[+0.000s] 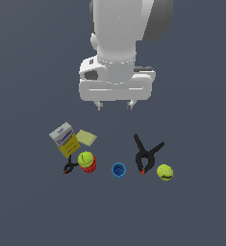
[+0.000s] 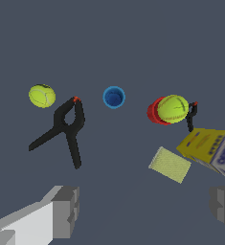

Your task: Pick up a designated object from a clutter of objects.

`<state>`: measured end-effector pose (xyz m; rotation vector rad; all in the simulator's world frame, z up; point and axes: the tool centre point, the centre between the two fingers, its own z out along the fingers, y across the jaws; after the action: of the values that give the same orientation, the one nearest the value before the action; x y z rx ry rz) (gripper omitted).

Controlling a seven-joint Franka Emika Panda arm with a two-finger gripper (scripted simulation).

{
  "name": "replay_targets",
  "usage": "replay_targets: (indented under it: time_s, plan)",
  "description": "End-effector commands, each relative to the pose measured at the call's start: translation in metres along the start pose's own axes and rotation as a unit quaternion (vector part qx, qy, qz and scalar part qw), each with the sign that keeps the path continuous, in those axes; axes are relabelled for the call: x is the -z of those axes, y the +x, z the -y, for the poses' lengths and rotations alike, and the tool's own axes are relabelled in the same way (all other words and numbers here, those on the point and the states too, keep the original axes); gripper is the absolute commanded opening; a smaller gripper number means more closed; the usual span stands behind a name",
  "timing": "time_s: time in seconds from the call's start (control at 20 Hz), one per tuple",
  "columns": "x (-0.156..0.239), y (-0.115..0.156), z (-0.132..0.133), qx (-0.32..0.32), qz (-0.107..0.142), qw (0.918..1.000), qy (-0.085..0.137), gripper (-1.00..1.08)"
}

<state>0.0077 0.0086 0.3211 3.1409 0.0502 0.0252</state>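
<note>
exterior view looks steeply down from afar; wrist view, nearer, shares the same clutter.

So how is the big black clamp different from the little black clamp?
The large clamp is much longer than the small clamp. The large clamp lies in open space between the blue cup and a tennis ball; the small clamp is tucked beside the red cup and the box. The large clamp's handles splay wide; the small clamp's are hard to see. Both are black with reddish tips.
</note>
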Motion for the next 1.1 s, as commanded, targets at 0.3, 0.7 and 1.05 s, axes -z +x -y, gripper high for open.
replay_targets:
  time_s: [0.3,0.7,1.05]
  plan:
    - [0.005,0.001,0.011,0.001,-0.003,1.0000,0.004,0.28]
    - [0.000,0.003,0.017,-0.006,-0.002,0.9999,0.007,0.28]
    - [-0.022,0.011,0.039,-0.038,0.000,0.9991,0.020,0.28]
